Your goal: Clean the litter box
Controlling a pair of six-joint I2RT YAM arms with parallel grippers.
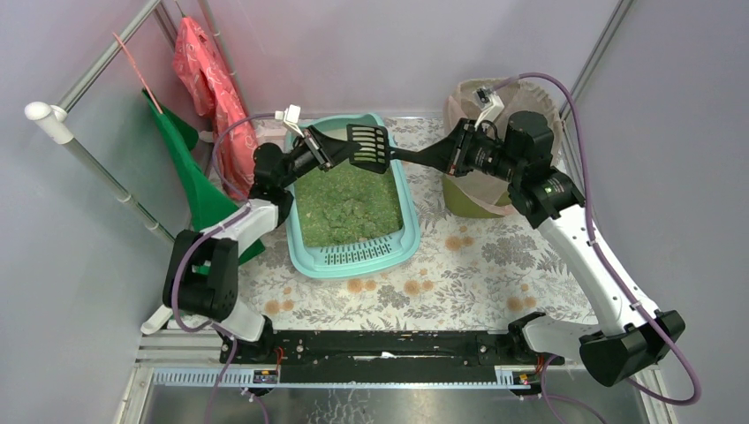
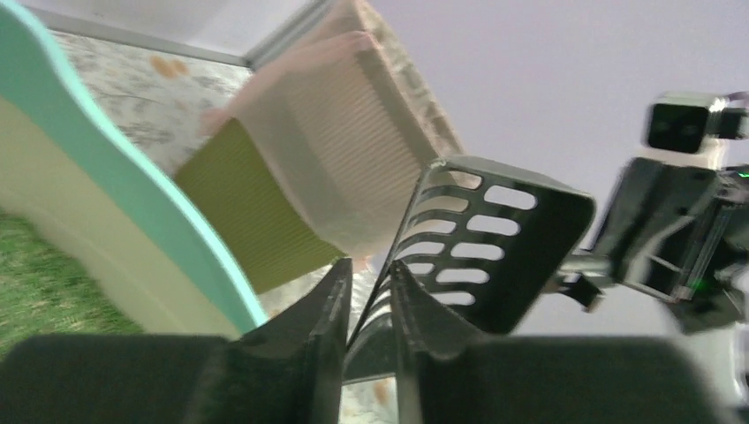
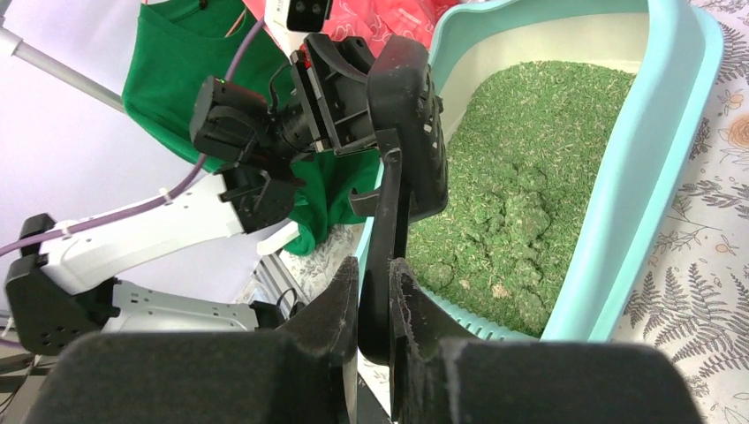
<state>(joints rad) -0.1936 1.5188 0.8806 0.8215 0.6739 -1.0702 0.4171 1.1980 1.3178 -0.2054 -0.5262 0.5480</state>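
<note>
Over pale turquoise plastic litter box [image 1: 358, 255], grip by handle black slotted plastic scoop [image 1: 369, 147], likely stiff and light, pinched by left tool [image 2: 366, 283] and right tool [image 3: 374, 274].

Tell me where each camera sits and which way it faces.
Top: fixed above and behind the arm bases, looking down on the litter box, bin, left arm and right arm.
Left wrist: looks past the left end effector at the scoop, bin beyond, right arm alongside.
Right wrist: looks past the right end effector along the scoop to the litter box and left arm.
Shared: both wrist views show the scoop, from opposite ends.
</note>
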